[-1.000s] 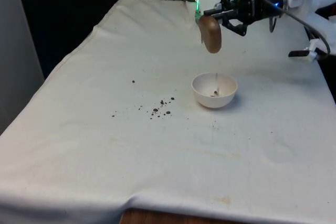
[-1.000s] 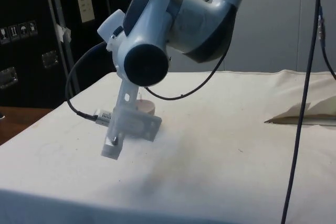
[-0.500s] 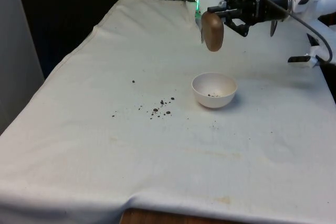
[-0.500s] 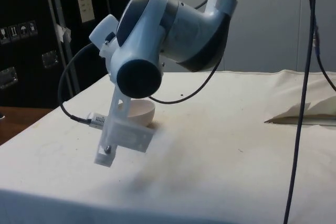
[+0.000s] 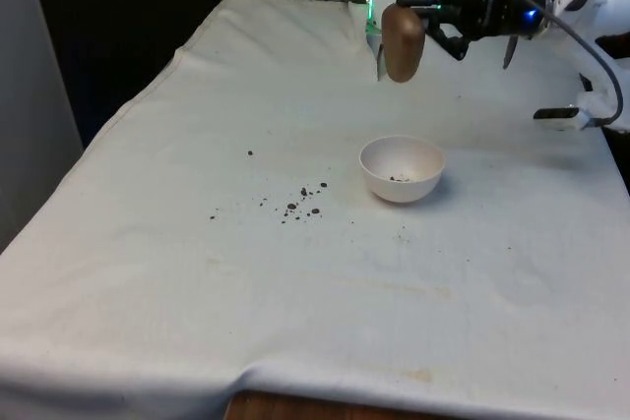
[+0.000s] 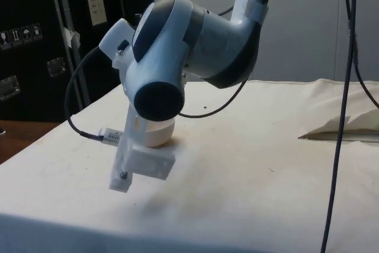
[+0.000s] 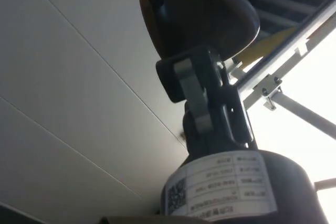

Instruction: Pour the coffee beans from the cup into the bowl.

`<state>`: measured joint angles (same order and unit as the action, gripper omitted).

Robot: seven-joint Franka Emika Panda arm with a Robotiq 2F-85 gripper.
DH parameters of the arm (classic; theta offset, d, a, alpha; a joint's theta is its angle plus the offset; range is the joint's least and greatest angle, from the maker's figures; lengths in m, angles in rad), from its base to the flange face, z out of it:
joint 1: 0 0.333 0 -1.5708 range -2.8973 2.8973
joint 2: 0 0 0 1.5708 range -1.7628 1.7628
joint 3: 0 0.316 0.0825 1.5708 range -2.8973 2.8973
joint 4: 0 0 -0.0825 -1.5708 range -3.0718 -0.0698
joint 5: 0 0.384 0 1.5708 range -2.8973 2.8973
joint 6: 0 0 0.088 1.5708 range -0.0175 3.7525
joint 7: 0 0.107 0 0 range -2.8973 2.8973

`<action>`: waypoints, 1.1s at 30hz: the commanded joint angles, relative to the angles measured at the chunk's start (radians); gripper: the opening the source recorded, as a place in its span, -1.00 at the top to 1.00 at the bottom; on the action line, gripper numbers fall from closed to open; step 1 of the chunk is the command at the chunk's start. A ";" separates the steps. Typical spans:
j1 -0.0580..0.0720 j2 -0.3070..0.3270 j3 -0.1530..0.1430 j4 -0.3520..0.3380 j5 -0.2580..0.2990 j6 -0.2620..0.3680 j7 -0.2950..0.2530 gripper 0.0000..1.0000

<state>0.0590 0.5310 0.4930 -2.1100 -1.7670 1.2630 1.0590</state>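
Observation:
My gripper [image 5: 425,25] is shut on a brown cup [image 5: 402,41], which hangs tipped in the air above the far side of a white bowl [image 5: 402,169]. A few coffee beans [image 5: 401,178] lie at the bottom of the bowl. In the side view the bowl [image 6: 159,135] stands on the cloth, half hidden behind the arm's wrist. In the wrist view the dark cup [image 7: 194,9] sits pinched between the fingers [image 7: 190,85], seen against a ceiling.
Scattered coffee beans [image 5: 300,204] lie on the white cloth towards the front view's left of the bowl. A black cable [image 6: 339,146] hangs at the side view's right, with a cloth fold [image 6: 349,130] behind it.
A thin stream of beans was falling into the bowl a second ago and has stopped. The cup has risen and swung back a little, away from the bowl.

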 commanded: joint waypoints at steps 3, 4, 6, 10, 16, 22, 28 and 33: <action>0.003 0.009 0.008 0.002 -0.009 -0.030 -0.007 1.00; 0.010 0.017 0.005 0.008 -0.017 -0.046 -0.020 1.00; 0.011 0.021 0.007 0.008 -0.025 -0.060 -0.025 1.00; 0.010 0.027 0.009 0.005 -0.043 -0.086 -0.035 1.00; 0.012 0.032 0.008 0.002 -0.059 -0.108 -0.042 1.00; 0.010 0.038 0.013 0.000 -0.080 -0.131 -0.050 1.00; 0.012 0.047 0.016 0.008 -0.090 -0.146 -0.059 1.00; 0.009 0.047 0.017 0.010 -0.086 -0.141 -0.055 1.00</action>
<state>0.0690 0.5760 0.5100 -2.1030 -1.8520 1.1170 1.0080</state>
